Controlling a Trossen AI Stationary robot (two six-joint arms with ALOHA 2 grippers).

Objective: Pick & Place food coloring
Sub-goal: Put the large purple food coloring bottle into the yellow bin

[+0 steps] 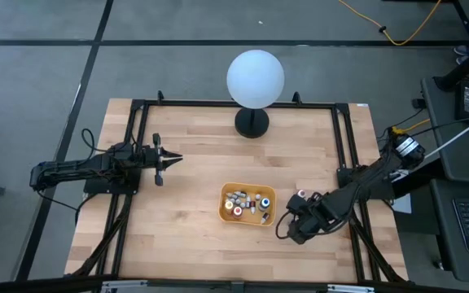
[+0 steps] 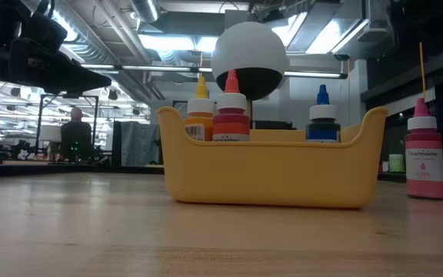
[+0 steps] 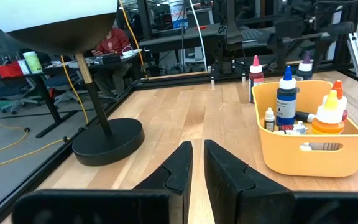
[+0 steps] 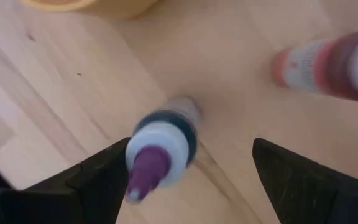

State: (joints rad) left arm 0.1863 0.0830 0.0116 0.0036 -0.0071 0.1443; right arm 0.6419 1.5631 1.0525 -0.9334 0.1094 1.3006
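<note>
**R end effector spread around purple bottle beside bin**

R end effector is sitting low over the counter just right of the yellow bin, fingers spread wide w/ nothing clamped. In the right wrist view a purple-tipped food coloring bottle is standing upright between the two dark fingers; can't tell if either finger is touching it. A pink bottle is standing on the wood near it, outside the fingers; in the low view the same pink bottle is showing upright on the counter, right of the bin and apart from it.

Rest of the food coloring is sitting in the bin: low view is showing an orange-yellow bottle, a red-orange one and a blue one poking up above the rim. Left wrist view is also catching a small white-capped bottle inside, next to the blue.

L end effector is hanging over the counter's left-centre part, well apart from the bin, fingers nearly together w/ a thin gap and gripping nothing. It's pointing toward the bin and the lamp base.

White globe lamp is standing at the counter's far edge, behind the bin. A person is showing far off in the room beyond.
</note>
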